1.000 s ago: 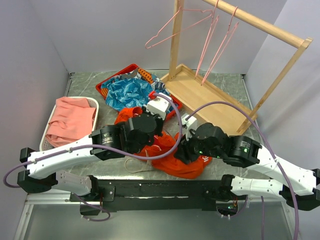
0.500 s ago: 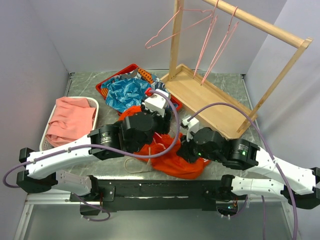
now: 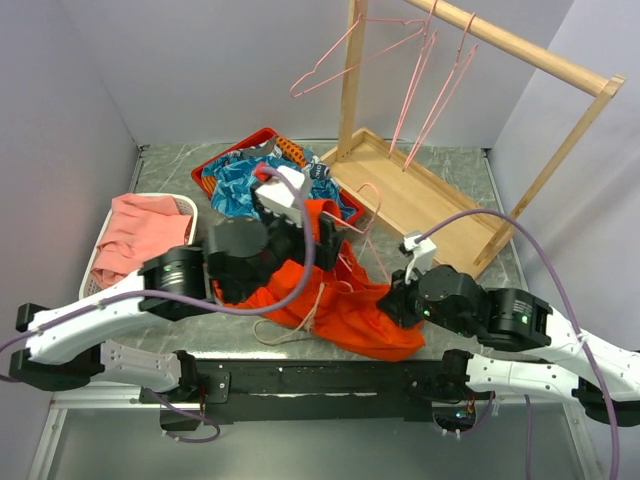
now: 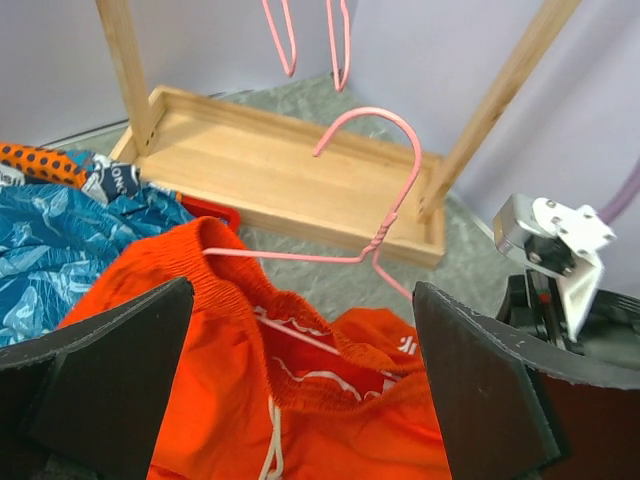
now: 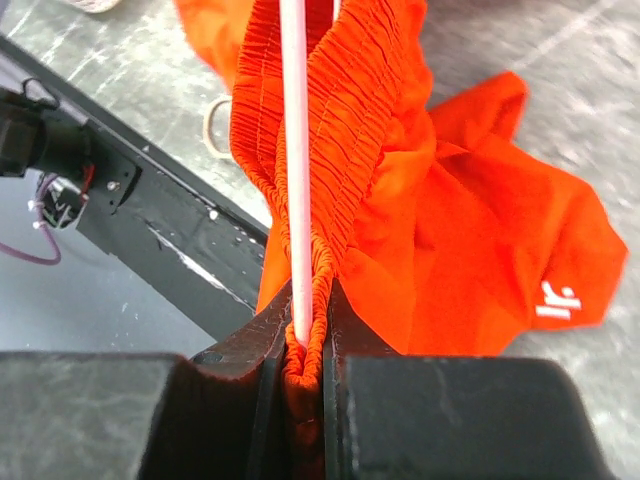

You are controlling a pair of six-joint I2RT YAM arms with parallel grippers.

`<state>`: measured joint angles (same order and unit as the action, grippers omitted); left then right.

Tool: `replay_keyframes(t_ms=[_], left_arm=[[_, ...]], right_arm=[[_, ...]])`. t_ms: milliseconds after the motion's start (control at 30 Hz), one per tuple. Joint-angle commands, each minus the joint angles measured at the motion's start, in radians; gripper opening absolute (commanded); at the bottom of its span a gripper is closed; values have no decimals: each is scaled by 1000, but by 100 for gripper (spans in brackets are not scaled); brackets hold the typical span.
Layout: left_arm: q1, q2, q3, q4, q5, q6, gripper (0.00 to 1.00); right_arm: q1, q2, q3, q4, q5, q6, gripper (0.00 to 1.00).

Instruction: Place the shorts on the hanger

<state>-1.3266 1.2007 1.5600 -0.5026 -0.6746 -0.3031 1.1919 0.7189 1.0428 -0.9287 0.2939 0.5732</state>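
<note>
Lying crumpled on the grey marbled worktop (image 3: 450,165) between the two arms, the shorts (image 3: 345,310) are bright orange-red soft fabric. They have a gathered elastic waistband (image 5: 340,120), a white drawstring (image 4: 272,440) trailing from the waist opening, and a small white logo (image 5: 563,300) near one leg hem. One leg spreads flat toward the near edge, and the waist end is bunched and raised.

The hanger (image 4: 384,228), thin pink wire with a twisted neck, rests at the waist. Its hook stands clear above the cloth toward the wooden rack (image 3: 400,190), and its shoulders run down into the fabric.

The right jaws are clenched on a fold of the waistband, together with a thin pale rod lying along it. The left jaws are released, spread wide above the waist opening and touching nothing.

More pink hangers (image 3: 430,90) hang from the rack's rail. Behind the shorts a red basket (image 3: 225,158) holds a blue leaf-patterned garment (image 3: 245,185). A white basket (image 3: 190,208) at the left holds a salmon-pink cloth (image 3: 140,240).
</note>
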Motion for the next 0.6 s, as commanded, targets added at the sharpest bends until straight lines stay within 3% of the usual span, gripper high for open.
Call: replay_keyframes(t_ms=[0, 267, 433, 567], left_arm=[[-5, -79, 35, 13, 47, -36, 97], [-5, -122, 40, 33, 44, -42, 96], [-5, -127, 46, 24, 49, -53, 97], [-5, -128, 48, 24, 58, -57, 97]], right_arm=[[6, -33, 95, -111, 116, 106, 0], [6, -84, 174, -327, 303, 321, 0], [5, 0, 259, -516, 459, 487, 0], [-56, 51, 298, -513, 490, 501, 0]])
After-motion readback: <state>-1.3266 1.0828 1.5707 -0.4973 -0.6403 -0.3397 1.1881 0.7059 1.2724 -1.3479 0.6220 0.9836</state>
